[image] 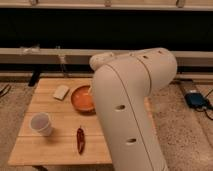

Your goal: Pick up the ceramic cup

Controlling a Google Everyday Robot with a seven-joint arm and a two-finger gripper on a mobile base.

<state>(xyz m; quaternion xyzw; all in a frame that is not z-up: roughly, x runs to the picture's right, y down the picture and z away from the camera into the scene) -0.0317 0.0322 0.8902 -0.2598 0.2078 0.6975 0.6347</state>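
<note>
The ceramic cup (41, 123) is small, white and handleless. It stands upright on the left side of the wooden table (55, 150). A wide shallow orange bowl (82, 98) sits behind it and to its right. My white arm (130, 105) rises large in the foreground on the right and covers the table's right part. My gripper does not show in this view; it is either hidden behind the arm or outside the frame.
A red chili pepper (80, 140) lies near the table's front, right of the cup. A pale rectangular block (61, 92) lies at the back left, beside the bowl. A low ledge (50, 54) runs behind the table. A blue object (196, 99) sits on the floor at right.
</note>
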